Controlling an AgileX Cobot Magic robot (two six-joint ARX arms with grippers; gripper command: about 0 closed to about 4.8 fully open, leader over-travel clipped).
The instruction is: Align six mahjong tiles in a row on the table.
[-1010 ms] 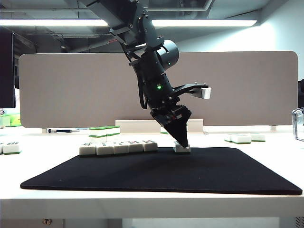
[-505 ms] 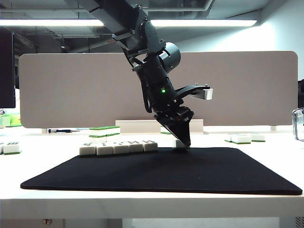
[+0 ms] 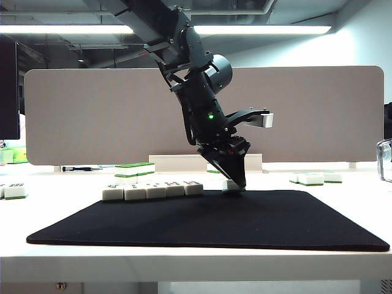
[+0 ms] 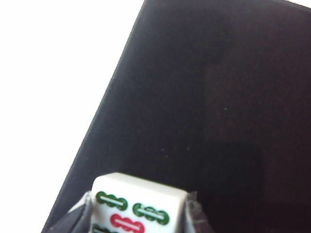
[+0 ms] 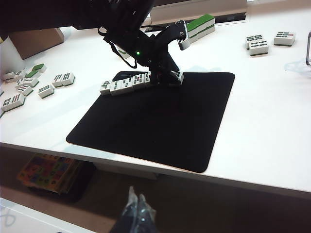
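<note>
A row of several white mahjong tiles (image 3: 153, 190) lies face up along the far edge of the black mat (image 3: 245, 226) on the white table (image 3: 343, 184). Just right of the row, my left gripper (image 3: 236, 182) points steeply down and is shut on one more tile (image 3: 229, 185), which rests on the mat. In the left wrist view that tile (image 4: 139, 206) shows green and red bamboo marks between the two fingers (image 4: 197, 218). My right gripper (image 5: 137, 201) is held well above the level of the table top, fingertips together, holding nothing. From there I see the row (image 5: 129, 83) and the left gripper (image 5: 167, 77).
Green-topped stacked tiles (image 3: 135, 169) stand behind the row. Loose tiles lie at the right (image 3: 312, 178) and the far left (image 5: 34, 85). A grey partition panel (image 3: 92, 116) closes off the back. A clear object (image 3: 384, 159) sits at the right edge.
The left gripper's fingers have come down around the single tile and shut on it, with the wrist turning slightly. The row of tiles has not moved.
</note>
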